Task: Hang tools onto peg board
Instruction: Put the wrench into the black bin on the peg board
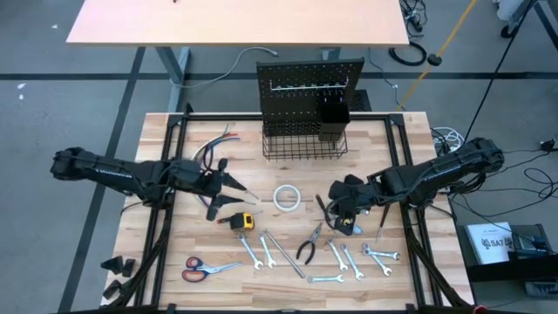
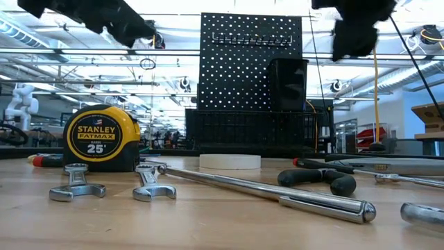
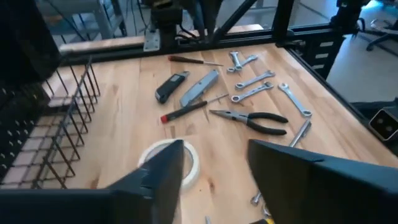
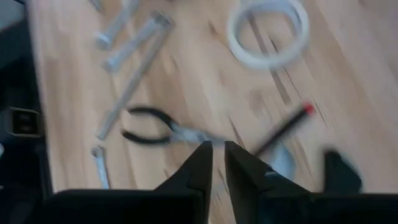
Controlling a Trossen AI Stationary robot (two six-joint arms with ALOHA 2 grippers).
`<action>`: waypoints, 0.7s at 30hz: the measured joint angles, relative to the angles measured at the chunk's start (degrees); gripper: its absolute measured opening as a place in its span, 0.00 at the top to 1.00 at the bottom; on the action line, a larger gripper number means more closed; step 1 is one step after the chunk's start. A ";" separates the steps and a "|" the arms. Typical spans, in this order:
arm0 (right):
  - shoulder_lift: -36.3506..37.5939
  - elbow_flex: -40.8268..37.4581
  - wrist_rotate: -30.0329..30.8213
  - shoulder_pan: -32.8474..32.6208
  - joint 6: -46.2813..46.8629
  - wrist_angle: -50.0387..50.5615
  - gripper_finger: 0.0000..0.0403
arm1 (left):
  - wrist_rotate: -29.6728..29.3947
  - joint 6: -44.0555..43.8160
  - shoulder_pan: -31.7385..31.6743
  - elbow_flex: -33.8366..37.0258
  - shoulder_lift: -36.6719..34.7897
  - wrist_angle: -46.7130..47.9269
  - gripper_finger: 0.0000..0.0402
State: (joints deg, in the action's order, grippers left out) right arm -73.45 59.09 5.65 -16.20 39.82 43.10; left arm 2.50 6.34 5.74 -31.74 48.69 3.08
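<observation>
- The left gripper [image 1: 248, 195] is hovering over the desk [image 1: 166, 244] near the coloured wires [image 1: 214, 144], jaws standing apart and gripping nothing.
- The orange-handled scissors [image 1: 202, 269], tape measure [image 1: 243, 221], wrenches [image 1: 349, 258] and pliers [image 1: 309, 246] are lying flat along the near side of the desk.
- The white tape roll [image 1: 287, 197] is sitting mid-desk, with the peg board [image 1: 309, 83] standing upright behind it.
- The right gripper [image 1: 336, 218] is hanging over the tools right of the roll, jaws nearly closed with only a thin gap, empty.
</observation>
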 joint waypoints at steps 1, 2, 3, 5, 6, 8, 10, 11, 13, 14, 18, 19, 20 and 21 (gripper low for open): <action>0.00 0.00 0.02 -0.18 2.02 2.09 0.88 | -0.98 0.33 0.91 -0.25 0.00 0.06 0.68; 0.00 0.00 0.02 -0.27 4.02 4.70 0.86 | -1.75 0.54 1.68 -0.50 0.00 -0.01 0.74; 0.00 0.00 0.03 -0.36 5.66 7.57 0.84 | -2.42 0.66 2.31 -0.70 0.00 -0.01 0.80; 0.00 -0.02 0.20 -0.34 7.45 12.56 0.79 | -2.91 1.79 3.22 -0.83 0.00 -0.08 0.93; 0.00 -0.02 0.65 -0.16 7.60 14.59 0.76 | -3.11 1.98 3.51 -0.83 0.00 -0.05 0.96; -0.39 -0.02 1.98 0.56 7.90 16.96 0.70 | -4.24 1.95 3.85 -0.83 0.00 -0.18 0.97; -1.11 -0.18 2.07 1.73 8.00 17.24 0.63 | -6.31 1.64 4.16 -0.83 0.00 -0.18 0.98; -1.60 -0.39 2.11 2.22 7.85 17.12 0.60 | -7.36 1.56 4.29 -0.83 0.00 -0.21 0.99; -2.86 -0.96 2.36 2.74 6.34 16.64 0.54 | -8.82 1.58 4.59 -0.73 0.02 -0.59 0.99; -3.53 -1.12 2.33 3.16 5.29 16.05 0.52 | -9.43 1.59 4.70 -0.65 0.03 -0.75 0.99; -6.23 -1.97 2.25 4.32 3.17 15.58 0.45 | -10.54 1.63 4.83 -0.57 0.18 -0.48 0.99; -6.81 -2.32 2.56 4.34 2.85 15.51 0.45 | -10.73 1.70 4.83 -0.54 0.20 -0.09 0.99; -7.44 -2.53 3.02 4.30 2.56 15.48 0.44 | -11.29 1.95 4.83 -0.48 0.25 0.12 0.99; -7.88 -2.79 3.44 4.26 2.47 15.15 0.44 | -12.10 2.29 4.83 -0.48 0.28 0.17 0.99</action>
State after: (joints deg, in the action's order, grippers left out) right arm -81.33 56.30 9.09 -11.94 42.28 58.25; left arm -9.60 8.63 10.57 -32.23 48.97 3.25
